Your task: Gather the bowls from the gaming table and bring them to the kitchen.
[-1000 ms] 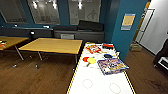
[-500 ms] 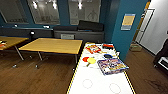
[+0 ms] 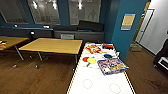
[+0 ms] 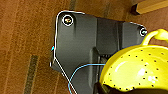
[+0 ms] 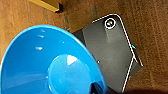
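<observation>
The left gripper carries a perforated yellow bowl (image 4: 136, 68) and the right gripper a blue bowl (image 5: 47, 62), each hanging over wooden floor (image 4: 22, 37), though I cannot tell how the fingers close on either. Game boxes (image 3: 89, 60) sit on the white gaming table (image 3: 100, 82) ahead; with both arms loaded, reaching for one could likely knock a bowl loose
</observation>
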